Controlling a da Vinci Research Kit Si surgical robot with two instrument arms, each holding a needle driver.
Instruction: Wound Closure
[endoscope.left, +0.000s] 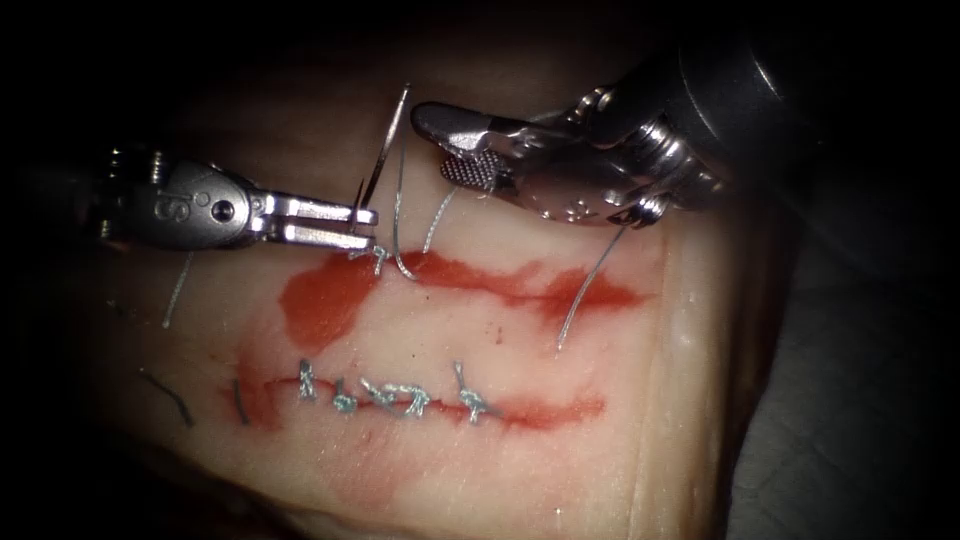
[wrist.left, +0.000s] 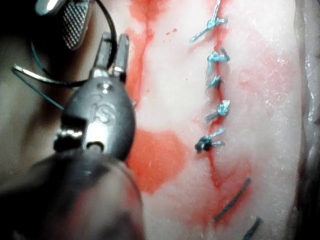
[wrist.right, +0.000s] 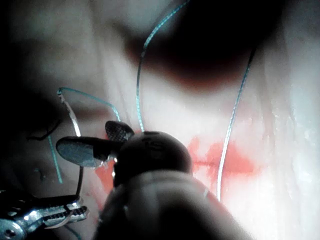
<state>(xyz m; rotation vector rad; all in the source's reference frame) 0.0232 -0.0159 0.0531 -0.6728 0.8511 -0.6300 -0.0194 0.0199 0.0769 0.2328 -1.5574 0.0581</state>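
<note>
My left tool (endoscope.left: 370, 228) is shut on the curved needle (endoscope.left: 385, 150) near its lower end, just above the left end of the upper cut (endoscope.left: 480, 280). The needle is free of the tissue (endoscope.left: 450, 330) and rises up and to the right; its thread-bearing end is beside my right tool (endoscope.left: 432, 142). That tool's jaws stand open and hold nothing. Thread (endoscope.left: 398, 215) hangs from the needle down to the cut. The left wrist view has the left tool (wrist.left: 115, 42) gripping the needle (wrist.left: 60, 81). In the right wrist view the open right tool (wrist.right: 85, 137) is beside the needle (wrist.right: 75, 125).
Red fluid (endoscope.left: 320, 300) pools at the upper cut's left end. A lower cut (endoscope.left: 400, 400) carries several knotted stitches. A loose thread strand (endoscope.left: 590, 290) crosses the upper cut's right end. Short cut ends of thread (endoscope.left: 170, 395) lie at the lower left. The tissue's edge (endoscope.left: 700, 350) drops off at right.
</note>
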